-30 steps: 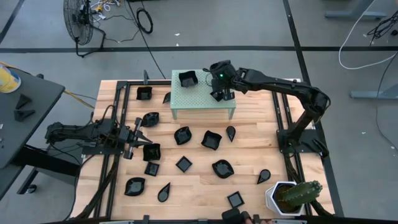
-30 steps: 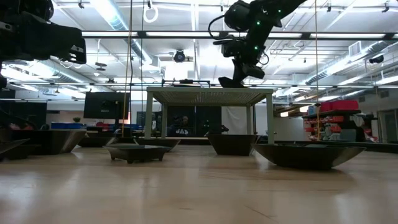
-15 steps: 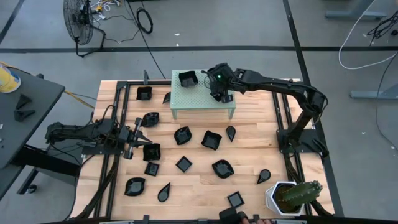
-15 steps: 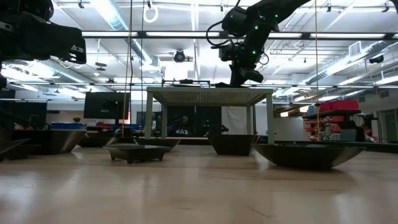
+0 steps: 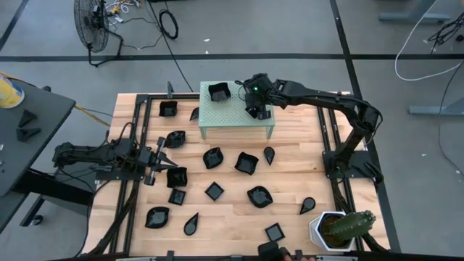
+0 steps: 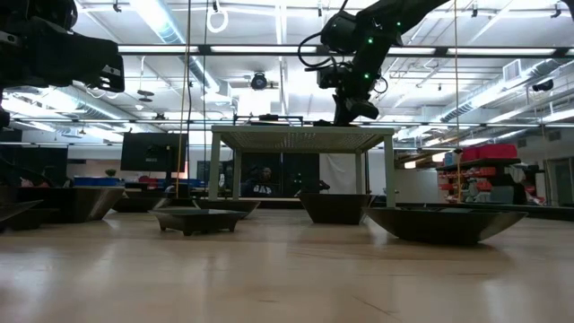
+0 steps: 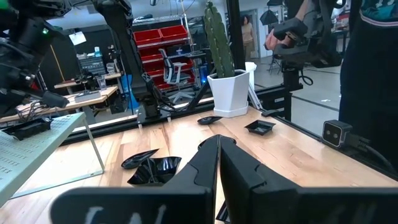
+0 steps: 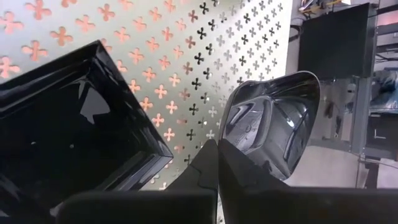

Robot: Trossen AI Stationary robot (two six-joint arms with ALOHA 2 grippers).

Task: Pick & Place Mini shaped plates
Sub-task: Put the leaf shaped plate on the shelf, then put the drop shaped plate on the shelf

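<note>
1. Two mini shaped plates sit up on the pale green perforated stand (image 5: 233,114): a square plate (image 5: 218,92) near its back left corner, and a teardrop plate (image 8: 272,122) at the right gripper (image 5: 255,109), partly overhanging the stand's edge in the right wrist view.
2. Many more black plates lie scattered on the wooden table (image 5: 290,181) in front of and beside the stand; one wavy plate (image 5: 246,162) lies just in front of it.
3. A white hexagonal pot (image 5: 324,232) with a cactus stands at the table's front right corner; a person's hand (image 7: 281,32) shows beyond the table edge in the left wrist view.
4. Right arm reaches from the right side across to the stand top, wrist bent down. Its fingers are pressed together, pinching the teardrop plate's rim.
5. Left gripper (image 5: 164,161) is held well above the table's left side, fingers closed on nothing, with a plate (image 5: 176,176) just beside its tip.
6. Against a second ago, the right gripper has shifted slightly leftward over the stand and sits lower; the left arm has not moved.
</note>
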